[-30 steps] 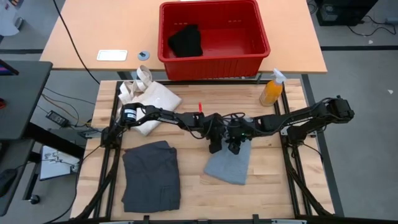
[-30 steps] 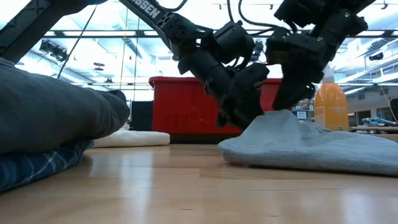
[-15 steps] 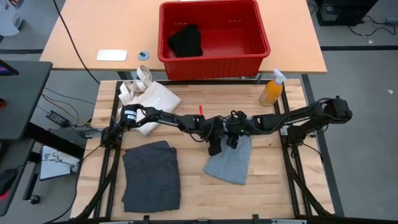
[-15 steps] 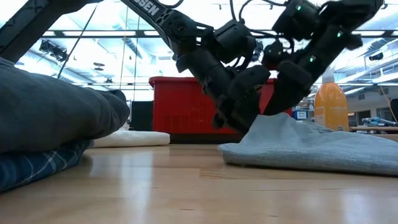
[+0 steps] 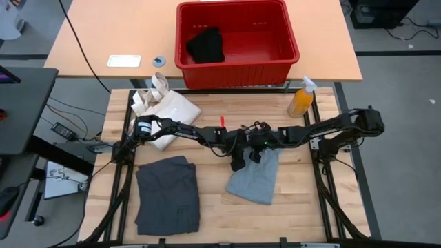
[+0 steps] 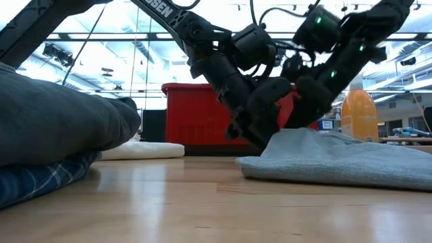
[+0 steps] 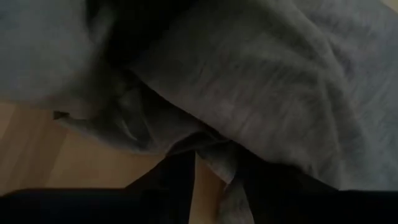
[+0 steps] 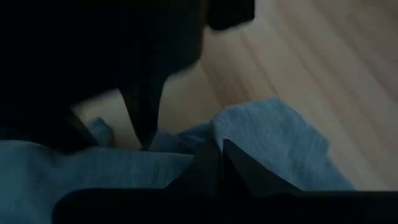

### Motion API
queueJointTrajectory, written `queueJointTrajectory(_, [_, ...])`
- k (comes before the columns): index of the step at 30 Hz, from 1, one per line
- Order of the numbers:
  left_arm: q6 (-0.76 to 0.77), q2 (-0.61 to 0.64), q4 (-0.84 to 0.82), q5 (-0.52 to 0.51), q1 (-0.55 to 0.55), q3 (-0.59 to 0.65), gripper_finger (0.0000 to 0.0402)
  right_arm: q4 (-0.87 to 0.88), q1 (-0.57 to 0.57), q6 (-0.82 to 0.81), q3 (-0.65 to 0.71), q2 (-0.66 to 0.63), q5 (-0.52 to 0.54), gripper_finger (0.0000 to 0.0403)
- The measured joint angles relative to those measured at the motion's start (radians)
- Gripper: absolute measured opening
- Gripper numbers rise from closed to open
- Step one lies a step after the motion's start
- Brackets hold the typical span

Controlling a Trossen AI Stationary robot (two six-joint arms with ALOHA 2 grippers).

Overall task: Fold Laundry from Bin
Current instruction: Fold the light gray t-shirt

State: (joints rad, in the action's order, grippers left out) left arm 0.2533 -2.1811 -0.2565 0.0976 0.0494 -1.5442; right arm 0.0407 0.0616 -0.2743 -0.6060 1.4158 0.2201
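Observation:
The light grey piece (image 5: 253, 180) lies flat on the table's near middle, rumpled at its far edge. My right gripper (image 5: 253, 158) is shut at that far edge (image 8: 261, 134). My left gripper (image 5: 238, 164) stands open beside it at the piece's far left corner, with a strip of cloth edge (image 7: 229, 198) and bare wood between its fingers; whether it touches the cloth I cannot tell. The red bin (image 5: 236, 65) stands beyond the table's far edge with a black piece (image 5: 205, 45) inside. A folded dark charcoal piece (image 6: 54, 121) rests on the plaid shirt (image 6: 40, 179). My right gripper has its two fingers (image 8: 239, 169) shut together on a raised ridge at the light grey piece's far edge (image 8: 214, 134). It comes slanting down from the table's right. One layer or several, I cannot tell. The rest of the piece lies on the table.
A cream tote bag (image 5: 169, 109) lies at the table's far left. An orange spray bottle (image 5: 301, 100) stands at the far right. Bare wood (image 5: 303, 193) shows to the right of the light grey piece and along the near edge.
My right gripper has sunk and drawn a little toward the table's far edge and left, tipping flatter as it went. The raised peak of the light grey piece under it now stands lower.

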Motion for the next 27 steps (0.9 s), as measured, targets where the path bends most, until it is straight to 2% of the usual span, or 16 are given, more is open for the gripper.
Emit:
queueJointTrajectory(10, [-0.041,0.002,0.062,0.000,0.020,0.000,0.0127,0.146,-0.001,0.019,-0.002,-0.215,-0.008,0.0010])
queueJointTrajectory(17, [-0.051,0.002,0.187,0.007,0.032,-0.002,0.0127,0.125,0.002,0.043,0.000,-0.329,0.003,0.0009])
queueJointTrajectory(23, [-0.081,-0.028,0.367,0.182,0.031,-0.001,0.0127,0.135,0.029,0.022,0.016,-0.303,-0.034,0.0011])
queueJointTrajectory(27, [-0.081,-0.034,0.366,0.314,0.030,0.000,0.0127,0.144,0.030,0.002,0.016,-0.288,-0.030,0.0023])
